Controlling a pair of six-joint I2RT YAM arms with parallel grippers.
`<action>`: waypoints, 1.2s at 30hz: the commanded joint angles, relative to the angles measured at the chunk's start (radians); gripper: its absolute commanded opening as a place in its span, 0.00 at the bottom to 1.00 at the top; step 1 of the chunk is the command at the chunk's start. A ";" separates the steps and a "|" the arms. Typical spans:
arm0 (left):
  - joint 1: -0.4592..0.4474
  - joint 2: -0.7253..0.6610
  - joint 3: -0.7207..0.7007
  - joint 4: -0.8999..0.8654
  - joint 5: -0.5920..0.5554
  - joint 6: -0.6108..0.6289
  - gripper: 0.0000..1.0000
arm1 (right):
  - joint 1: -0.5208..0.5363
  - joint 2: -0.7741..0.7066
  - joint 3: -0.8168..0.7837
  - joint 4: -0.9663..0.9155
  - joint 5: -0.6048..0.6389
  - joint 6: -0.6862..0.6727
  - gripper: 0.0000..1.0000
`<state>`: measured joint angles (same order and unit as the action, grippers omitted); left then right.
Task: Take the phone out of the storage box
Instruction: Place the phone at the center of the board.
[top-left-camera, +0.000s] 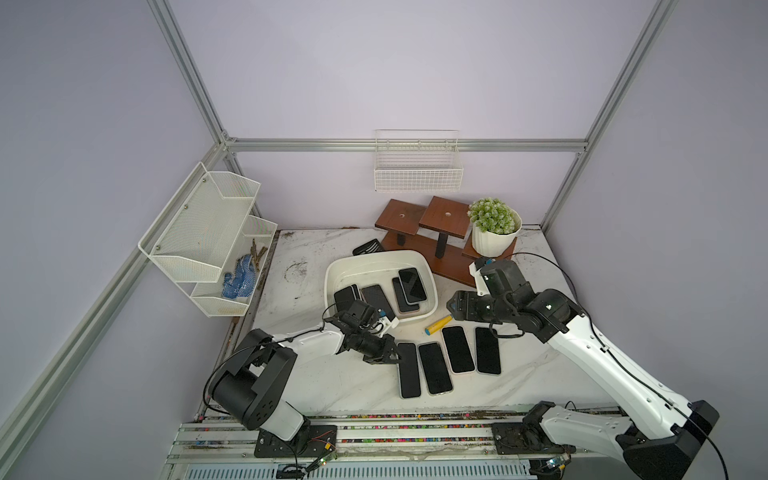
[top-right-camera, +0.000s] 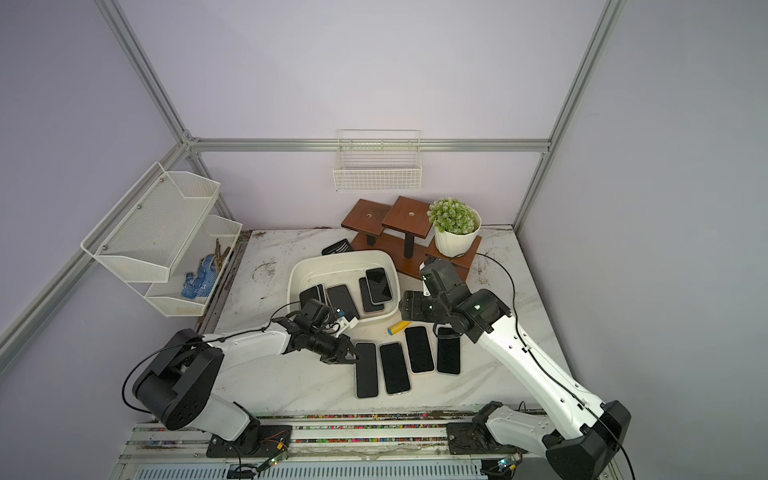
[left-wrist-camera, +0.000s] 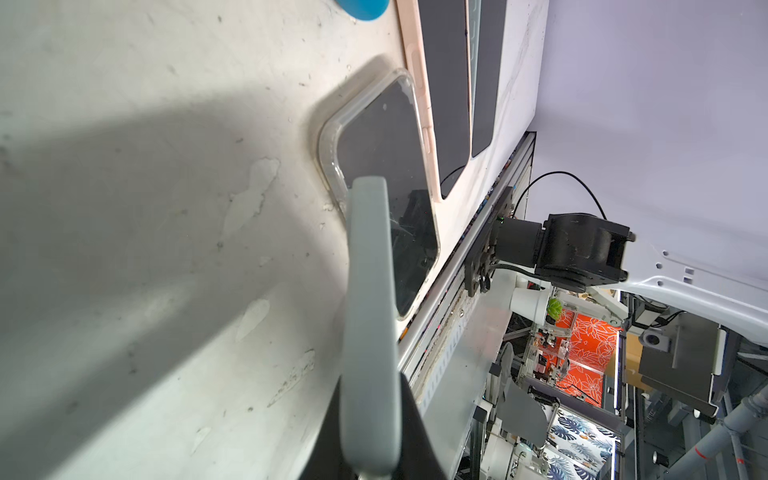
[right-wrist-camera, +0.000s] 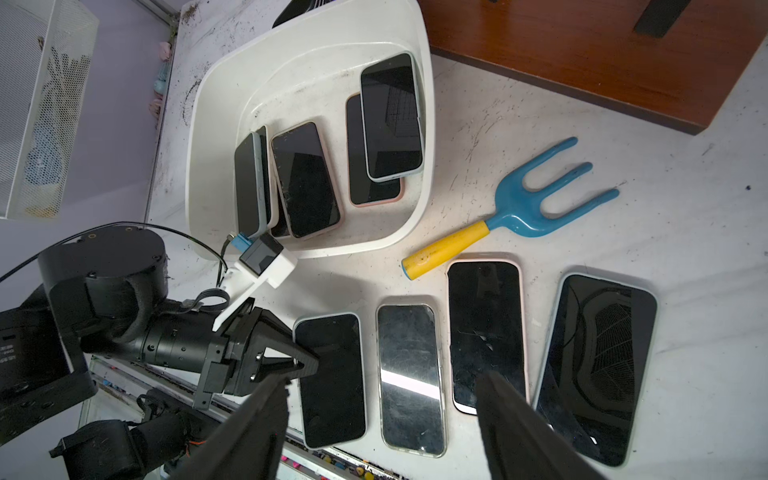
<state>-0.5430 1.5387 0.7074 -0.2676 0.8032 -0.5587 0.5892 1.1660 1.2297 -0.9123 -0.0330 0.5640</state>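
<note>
White plastic storage box (top-left-camera: 376, 254) sits mid-table with several phones (top-left-camera: 412, 284) lying inside (two overlapped at its right end). Four more lie in a row on the table just near of it. Left gripper (right-wrist-camera: 309, 365): jaws closed on the leftmost row phone (top-left-camera: 409, 370). Right gripper (right-wrist-camera: 382, 384): jaws spread, empty, above the row.

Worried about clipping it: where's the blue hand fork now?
In the right wrist view, the blue hand fork lies on the table between the storage box and the row of four phones, on the robot's right.
</note>
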 joint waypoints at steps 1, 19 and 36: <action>0.051 0.043 -0.036 -0.085 -0.246 -0.048 0.00 | -0.006 0.009 0.010 0.006 0.010 -0.004 0.79; 0.051 0.091 0.009 -0.113 -0.254 -0.032 0.51 | -0.007 0.017 0.014 0.009 0.011 -0.012 0.84; 0.016 -0.158 0.065 -0.153 -0.185 -0.109 0.61 | -0.007 0.071 0.019 0.067 -0.048 -0.019 0.85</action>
<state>-0.5247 1.4376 0.7254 -0.4328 0.6106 -0.5720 0.5888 1.2285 1.2320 -0.8822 -0.0647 0.5579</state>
